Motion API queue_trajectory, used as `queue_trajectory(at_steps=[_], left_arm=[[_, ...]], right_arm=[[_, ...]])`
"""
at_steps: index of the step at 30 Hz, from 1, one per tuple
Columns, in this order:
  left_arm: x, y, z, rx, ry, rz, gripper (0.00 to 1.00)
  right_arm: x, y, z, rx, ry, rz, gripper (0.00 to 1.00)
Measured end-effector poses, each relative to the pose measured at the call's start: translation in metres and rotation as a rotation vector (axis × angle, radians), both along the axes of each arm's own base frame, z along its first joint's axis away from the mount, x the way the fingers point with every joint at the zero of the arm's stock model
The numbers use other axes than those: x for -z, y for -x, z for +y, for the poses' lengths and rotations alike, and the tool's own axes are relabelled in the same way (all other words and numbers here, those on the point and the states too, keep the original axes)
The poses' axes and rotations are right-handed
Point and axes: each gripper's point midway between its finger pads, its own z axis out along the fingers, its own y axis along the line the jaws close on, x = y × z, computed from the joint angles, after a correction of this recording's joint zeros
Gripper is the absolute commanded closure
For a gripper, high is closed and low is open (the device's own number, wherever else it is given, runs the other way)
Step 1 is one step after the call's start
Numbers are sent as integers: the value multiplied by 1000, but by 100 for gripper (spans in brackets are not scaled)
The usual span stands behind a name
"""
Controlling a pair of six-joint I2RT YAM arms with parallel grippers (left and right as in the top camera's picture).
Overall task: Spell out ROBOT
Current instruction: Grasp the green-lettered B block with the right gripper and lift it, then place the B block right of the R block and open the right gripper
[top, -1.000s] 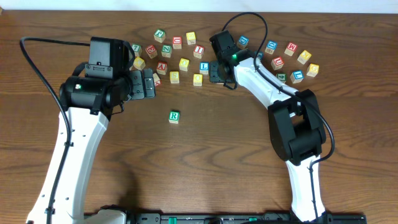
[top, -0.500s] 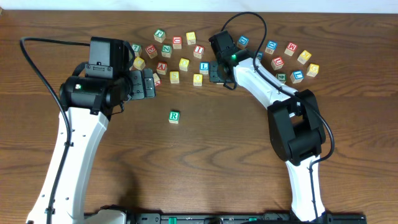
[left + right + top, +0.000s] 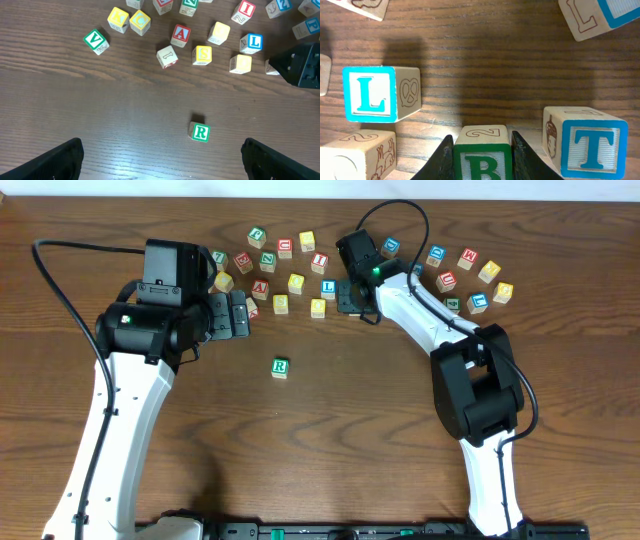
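A green R block [image 3: 280,367] lies alone on the wooden table in front of the block cluster; it also shows in the left wrist view [image 3: 200,132]. My left gripper [image 3: 240,315] is open and empty, its fingers [image 3: 162,160] wide apart above the table near that block. My right gripper [image 3: 350,293] is down in the cluster. In the right wrist view its fingers [image 3: 481,136] press both sides of a green-lettered block [image 3: 481,150]. The letter is cut off and reads as B or R. A blue T block [image 3: 592,142] stands just right of it, a blue L block [image 3: 369,94] to the left.
Several letter blocks lie scattered along the far side of the table, one group around [image 3: 270,260] and another at the right [image 3: 470,280]. The left wrist view shows a V [image 3: 95,41], an A [image 3: 181,34], an S [image 3: 202,55] and an L [image 3: 254,43].
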Motion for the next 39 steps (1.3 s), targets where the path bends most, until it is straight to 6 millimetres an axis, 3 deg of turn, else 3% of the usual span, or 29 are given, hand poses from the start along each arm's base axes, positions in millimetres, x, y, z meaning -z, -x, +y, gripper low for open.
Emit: queue_trajectory(at_steps=[7, 15, 20, 26, 32, 39], left_arm=[[0, 0, 0, 0, 0, 0, 0], [0, 0, 0, 0, 0, 0, 1], [0, 0, 0, 0, 0, 0, 1], [0, 0, 0, 0, 0, 0, 1], [0, 0, 0, 0, 0, 0, 1], [0, 0, 0, 0, 0, 0, 1]], right_arm=[[-10, 12, -5, -28, 24, 32, 80], [-50, 46, 1, -80, -51, 115, 85], [-45, 79, 7, -115, -58, 241, 83], [-43, 109, 32, -190, -49, 298, 82], [-36, 119, 55, -216, -54, 278, 85], [-15, 133, 64, -195, -54, 290, 85]])
